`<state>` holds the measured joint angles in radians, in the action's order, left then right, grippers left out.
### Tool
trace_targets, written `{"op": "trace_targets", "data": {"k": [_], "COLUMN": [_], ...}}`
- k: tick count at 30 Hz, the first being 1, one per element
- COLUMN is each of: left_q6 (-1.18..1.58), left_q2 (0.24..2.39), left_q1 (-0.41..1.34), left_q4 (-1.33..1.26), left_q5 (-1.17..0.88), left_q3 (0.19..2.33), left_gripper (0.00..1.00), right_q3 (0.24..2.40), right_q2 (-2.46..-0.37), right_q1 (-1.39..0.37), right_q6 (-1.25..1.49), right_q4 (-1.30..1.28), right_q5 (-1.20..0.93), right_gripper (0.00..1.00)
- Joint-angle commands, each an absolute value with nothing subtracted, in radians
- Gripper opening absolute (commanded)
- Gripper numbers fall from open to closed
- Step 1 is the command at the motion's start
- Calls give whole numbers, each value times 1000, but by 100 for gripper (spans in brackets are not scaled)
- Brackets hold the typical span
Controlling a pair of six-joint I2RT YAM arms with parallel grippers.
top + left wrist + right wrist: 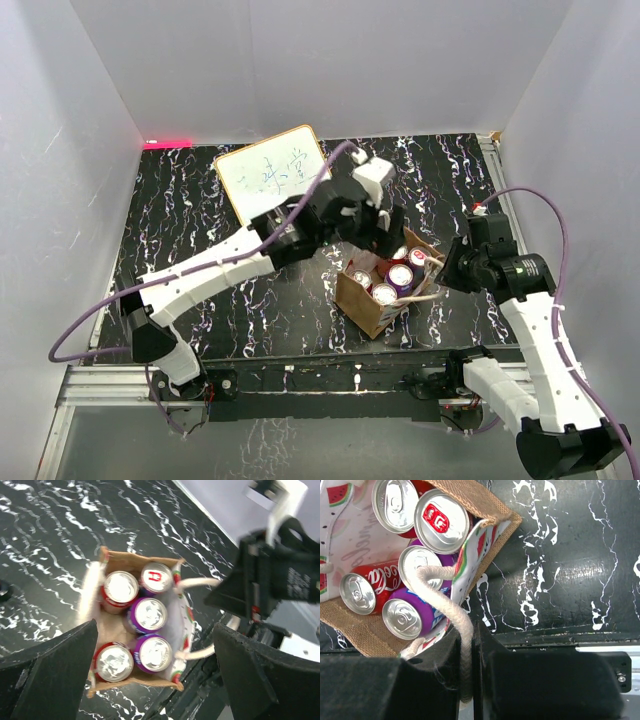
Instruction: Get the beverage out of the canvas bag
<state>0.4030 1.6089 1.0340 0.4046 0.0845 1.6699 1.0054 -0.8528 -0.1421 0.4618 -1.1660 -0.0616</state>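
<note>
- The left tool (155, 652) hangs over the open canvas bag (137, 558), its jaws wide apart and empty.
- The right tool (466, 640) is pinched together on a white cord handle (442, 585), apparently steadying the bag.
- Five beverage cans (148, 615) stand inside the bag on the counter (200, 260), and none is out.
- By my judgement the task has barely begun: gripping a can and lifting it clear are both left.

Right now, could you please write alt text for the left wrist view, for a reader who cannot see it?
Seen from above, the open canvas bag, on a black marbled table, holds five cans, red and purple, tops up. The dark fingers of the left gripper stand wide apart above it, while the right gripper pinches one white cord handle.
</note>
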Motion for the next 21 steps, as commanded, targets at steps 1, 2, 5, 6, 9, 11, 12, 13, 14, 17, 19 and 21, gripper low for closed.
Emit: {"op": "trace_targets", "data": {"k": [1, 2, 5, 6, 9, 11, 12, 13, 14, 17, 19, 21], "left_q6": [292, 273, 189, 172, 137, 118, 110, 101, 92, 61, 38, 37], "left_q2": [1604, 1605, 1632, 1650, 1715, 1757, 1778, 1804, 1829, 1880, 1904, 1934], "left_q1": [1145, 1164, 1229, 1237, 1242, 1242, 1243, 1243, 1243, 1241, 1239, 1233], "left_q4": [407, 395, 360, 358, 363, 365, 365, 375, 387, 377, 359, 356], "left_q5": [166, 166, 172, 159, 106, 117, 133, 156, 171, 241, 257, 262], "left_q3": [1708, 1704, 1704, 1714, 1736, 1748, 1757, 1772, 1799, 1814, 1817, 1840], "left_gripper": [97, 97, 97, 97, 96, 87, 78, 71, 66, 61, 61, 60], "right_q3": [995, 993, 998, 1000, 1010, 1019, 1020, 1020, 1019, 1021, 1018, 1014], "right_q2": [-803, -797, -786, -780, -756, -746, -738, -730, -722, -716, -714, -708], "right_q1": [-144, -144, -143, -144, -143, -144, -144, -144, -144, -144, -144, -143], "right_q6": [505, 515, 552, 569, 621, 643, 651, 652, 649, 640, 639, 638], "right_q4": [-1187, -1192, -1220, -1236, -1275, -1304, -1313, -1314, -1313, -1306, -1305, -1303], "right_q5": [-16, -11, 13, 26, 82, 125, 141, 147, 147, 137, 131, 124], "right_gripper": [11, 11, 11, 11, 10, 10, 10, 10, 10, 10, 10, 10]}}
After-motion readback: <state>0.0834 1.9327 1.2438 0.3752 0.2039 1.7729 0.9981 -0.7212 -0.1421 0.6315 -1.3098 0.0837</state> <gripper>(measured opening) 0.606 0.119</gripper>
